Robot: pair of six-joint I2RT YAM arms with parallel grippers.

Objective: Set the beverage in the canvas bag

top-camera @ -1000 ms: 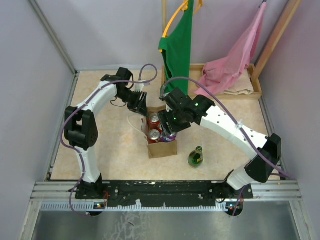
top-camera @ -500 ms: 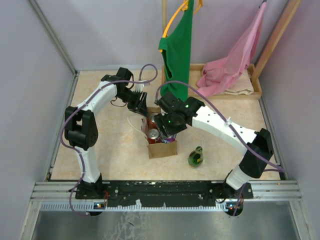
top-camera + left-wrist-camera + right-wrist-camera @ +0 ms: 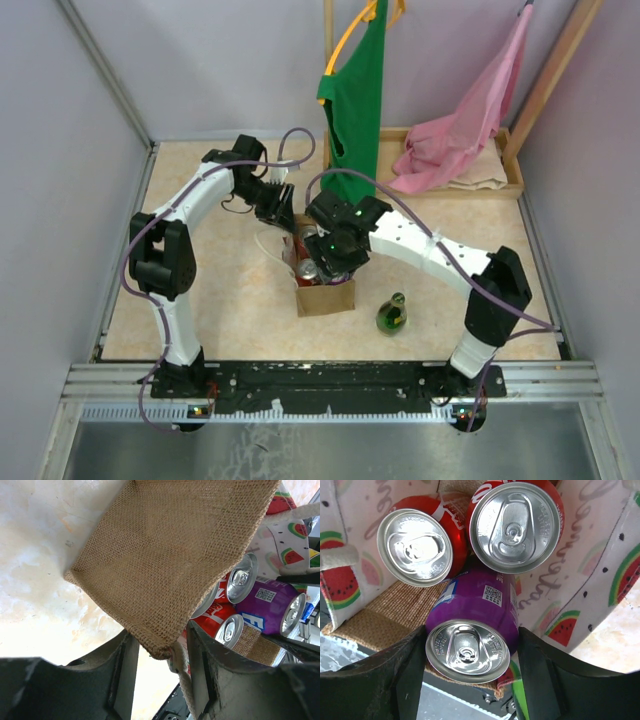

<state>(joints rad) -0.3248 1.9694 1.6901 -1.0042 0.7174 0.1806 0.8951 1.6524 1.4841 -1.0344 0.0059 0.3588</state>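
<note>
Beige mottled tabletop [image 3: 210, 300], arms bolted at the near edge. Green fabric apron [image 3: 355, 100] hangs at the back. Pink cloth [image 3: 460, 130] is draped over a shallow wooden tray [image 3: 510, 185] at back right.

Small cream canvas bag [image 3: 325, 297] with watermelon print and brown burlap side panels stands upright mid-table, mouth open, between the two arms.

Left gripper [image 3: 162, 650] is at the bag's far rim. Its jaws pinch the corner of a burlap panel together with a white rope handle.

Right gripper [image 3: 470, 650] reaches down into the bag mouth, jaws closed on either side of a purple aluminium can [image 3: 472, 615]. The can is tilted, top end toward the wrist camera, and already inside the bag.

Three red aluminium cans [image 3: 415, 547] [image 3: 515, 527] stand upright inside the bag, side by side. The purple can lies against two of them.

Small green glass bottle [image 3: 392, 315] stands on the table just right of the bag, apart from it.
</note>
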